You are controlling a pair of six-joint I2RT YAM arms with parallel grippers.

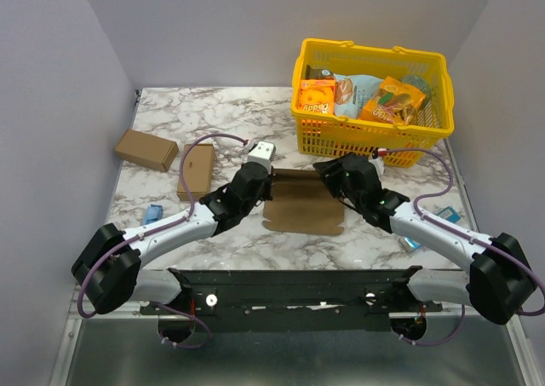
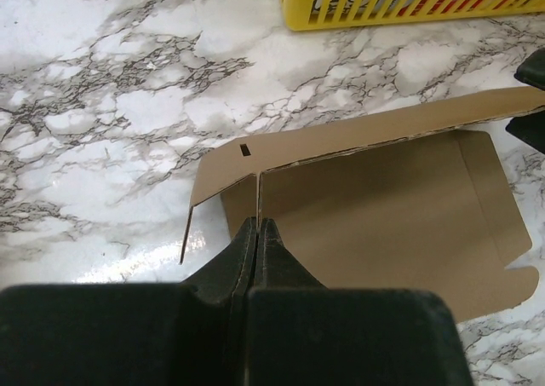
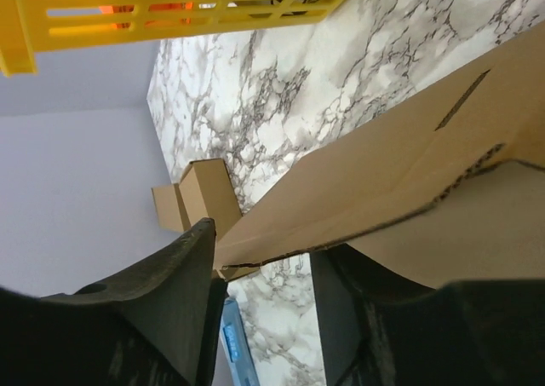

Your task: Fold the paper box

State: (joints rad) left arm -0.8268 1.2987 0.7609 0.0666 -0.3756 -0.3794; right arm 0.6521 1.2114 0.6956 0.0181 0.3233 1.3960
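Note:
The paper box (image 1: 305,205) lies mostly flat in the middle of the marble table, a brown sheet with its far panel and left side flap raised. In the left wrist view, my left gripper (image 2: 257,225) is shut on the thin upright flap at the left end of the paper box (image 2: 383,207). My left gripper (image 1: 269,184) sits at the sheet's left edge. My right gripper (image 1: 329,174) is at the far right corner. Its jaws (image 3: 264,265) stand apart, with the raised panel's (image 3: 383,164) edge between them. One finger (image 3: 189,262) touches that edge.
A yellow basket (image 1: 372,92) with snack packets stands at the back right, close behind the right gripper. Two smaller cardboard boxes (image 1: 146,150) (image 1: 197,171) lie on the left. Small blue packets (image 1: 153,213) (image 1: 409,243) lie near each arm.

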